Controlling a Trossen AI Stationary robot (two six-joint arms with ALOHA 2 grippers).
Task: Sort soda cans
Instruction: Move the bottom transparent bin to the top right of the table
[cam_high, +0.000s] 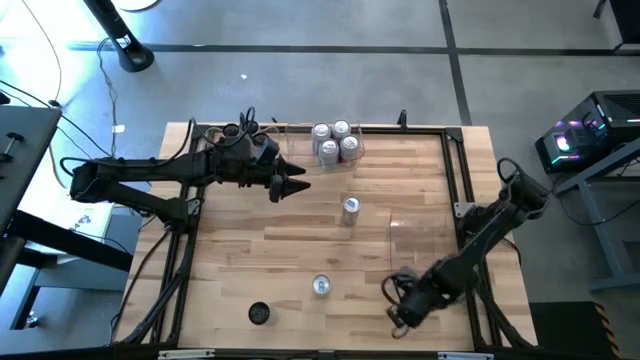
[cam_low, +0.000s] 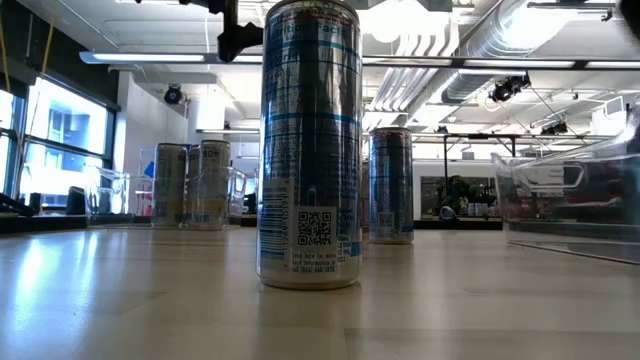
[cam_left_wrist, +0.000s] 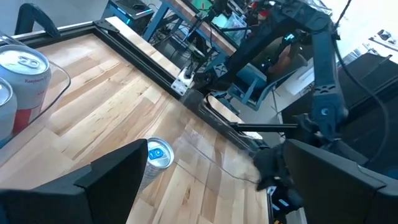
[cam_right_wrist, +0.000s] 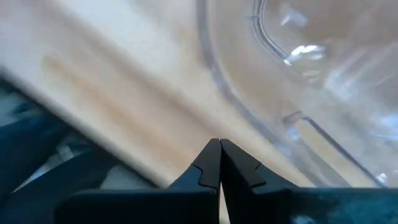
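The left gripper (cam_high: 296, 186), fingers spread wide and holding nothing, hangs over the far-left part of the table, pointing toward the centre. In its wrist view a silver can with a blue tab (cam_left_wrist: 154, 159) stands upright just beyond and between the 2 dark fingers (cam_left_wrist: 112, 180); from above, the same silver can (cam_high: 350, 208) sits near the table's middle, apart from the fingertips.

Behind the gripper, 4 silver cans (cam_high: 335, 141) are clustered in a clear bin (cam_high: 300, 150) at the far edge, 2 of them with red lettering visible close to the left wrist camera (cam_left_wrist: 25, 74). A 2nd loose silver can (cam_high: 321, 286) and a dark can (cam_high: 259, 314) stand near the front edge, well apart from each other.

The right gripper (cam_high: 398, 318), fingers pressed together and empty, moves quickly, low at the front right, its tips beside the wall of another clear bin (cam_right_wrist: 280, 81).

The step in hand appears to be the right gripper's work at that bin. Grasping the middle can well would likely mean lowering until the fingers straddle the can's body below the rim, centring it between them before closing, and keeping the approach level so the tall, narrow can is not tipped. The bin behind leaves little clearance for the return path.
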